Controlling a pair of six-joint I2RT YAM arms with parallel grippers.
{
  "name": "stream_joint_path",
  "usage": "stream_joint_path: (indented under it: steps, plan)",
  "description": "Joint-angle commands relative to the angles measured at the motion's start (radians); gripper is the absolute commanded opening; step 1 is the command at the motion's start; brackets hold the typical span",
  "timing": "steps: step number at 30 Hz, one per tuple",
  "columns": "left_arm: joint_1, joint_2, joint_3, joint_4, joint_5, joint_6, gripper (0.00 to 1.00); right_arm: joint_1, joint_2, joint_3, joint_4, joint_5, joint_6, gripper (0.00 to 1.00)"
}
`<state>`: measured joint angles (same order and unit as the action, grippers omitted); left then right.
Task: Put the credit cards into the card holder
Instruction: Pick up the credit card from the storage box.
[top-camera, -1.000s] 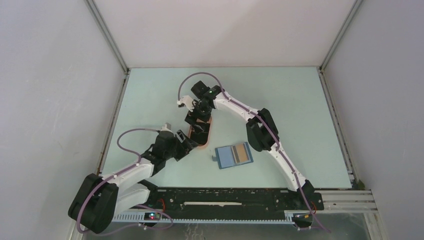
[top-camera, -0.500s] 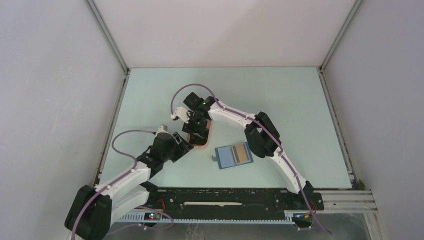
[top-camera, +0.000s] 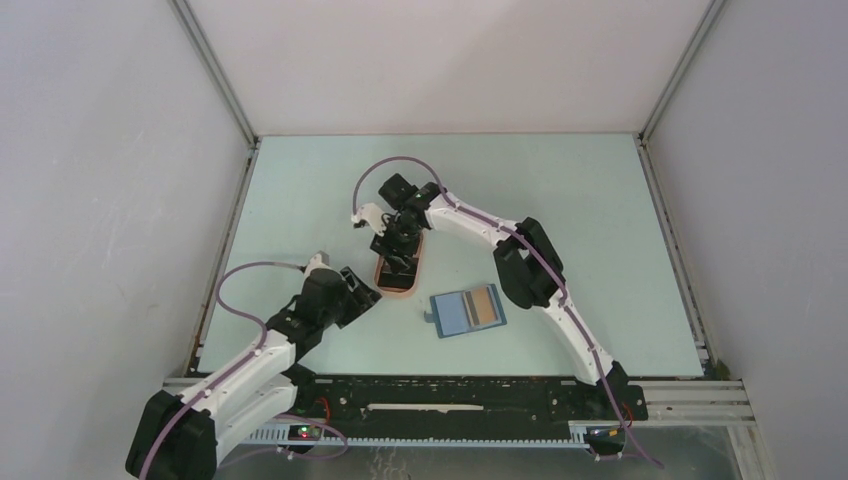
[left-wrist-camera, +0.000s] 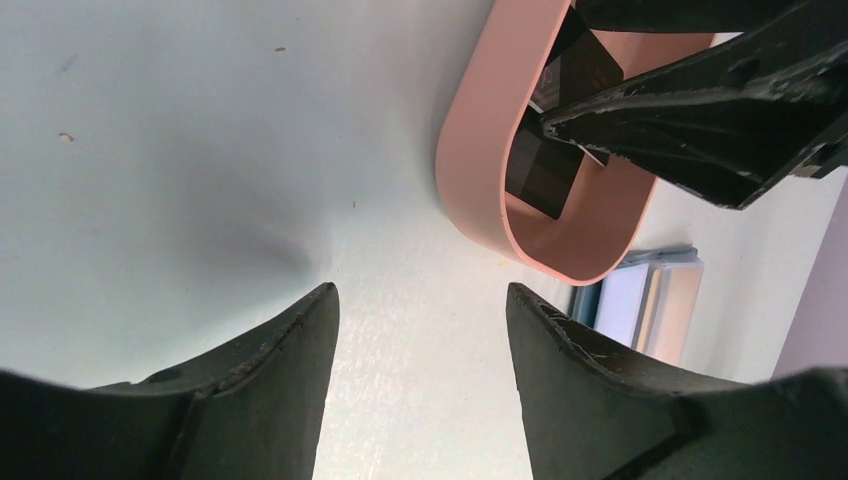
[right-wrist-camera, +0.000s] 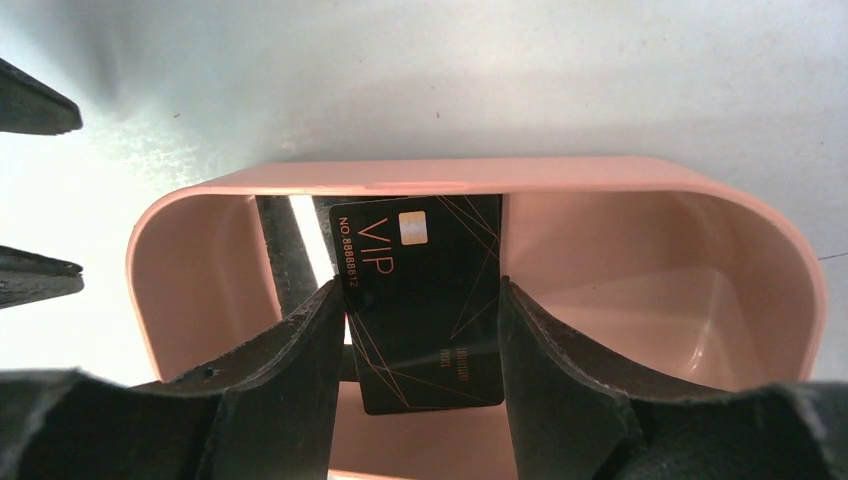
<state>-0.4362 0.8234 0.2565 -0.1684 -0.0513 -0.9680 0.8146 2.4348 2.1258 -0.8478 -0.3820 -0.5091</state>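
Observation:
A black credit card (right-wrist-camera: 425, 330) with gold "VIP" print leans inside the pink oval tray (right-wrist-camera: 640, 180). My right gripper (right-wrist-camera: 420, 290) reaches down into the tray, and its two fingers touch the card's left and right edges. In the top view the right gripper (top-camera: 397, 252) is over the tray (top-camera: 399, 289). The blue card holder (top-camera: 460, 314) lies open on the table to the tray's right, with a tan-orange card (top-camera: 484, 305) in it. My left gripper (left-wrist-camera: 420, 300) hovers open over bare table just short of the tray's near end (left-wrist-camera: 470, 200), holding nothing.
The left gripper's fingertips (right-wrist-camera: 35, 110) show at the left edge of the right wrist view, close to the tray's end. Grey walls with metal rails enclose the pale green table (top-camera: 560, 200). A black rail runs along the near edge (top-camera: 450, 395).
The right gripper has closed from wide open onto the black card. The left arm has drawn back a little toward its base, its jaws slightly narrower.

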Motion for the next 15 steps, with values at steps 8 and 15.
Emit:
stream_joint_path:
  steps: [8, 15]
  plan:
    - [0.004, -0.064, 0.044, 0.037, 0.016, -0.007, 0.67, -0.086, 0.068, 0.109, -0.144, -0.224, 0.076, 0.44]
    - [0.004, -0.141, 0.056, 0.129, 0.011, -0.087, 0.65, -0.104, 0.109, 0.167, -0.188, -0.284, 0.089, 0.44]
